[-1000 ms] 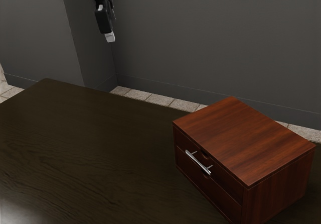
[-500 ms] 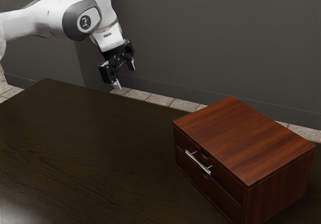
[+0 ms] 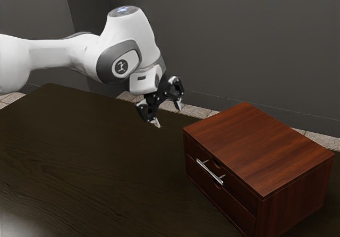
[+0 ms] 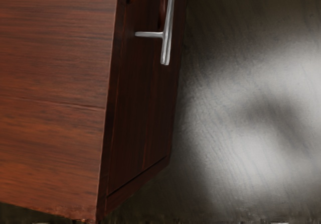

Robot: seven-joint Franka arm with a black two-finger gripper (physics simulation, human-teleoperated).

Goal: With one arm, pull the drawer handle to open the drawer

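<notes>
A reddish-brown wooden cabinet [image 3: 260,152] stands on the dark table [image 3: 79,162] at the exterior view's right. Its upper drawer front [image 3: 215,172] carries a silver bar handle [image 3: 210,171] and sits flush with the cabinet, shut. My gripper [image 3: 167,109] hangs open above the table, up and to the exterior view's left of the cabinet's near corner, clear of the handle. In the wrist view the cabinet top [image 4: 55,93], the drawer front [image 4: 145,98] and the handle [image 4: 166,28] show ahead of my hand.
A grey wall [image 3: 239,40] and a strip of tiled floor [image 3: 175,107] lie behind the table. A wide stretch of bare dark tabletop spreads to the exterior view's left of the cabinet.
My arm has swung down and toward the exterior view's right, bringing the gripper from high near the wall to just beside the cabinet. The drawer has not moved.
</notes>
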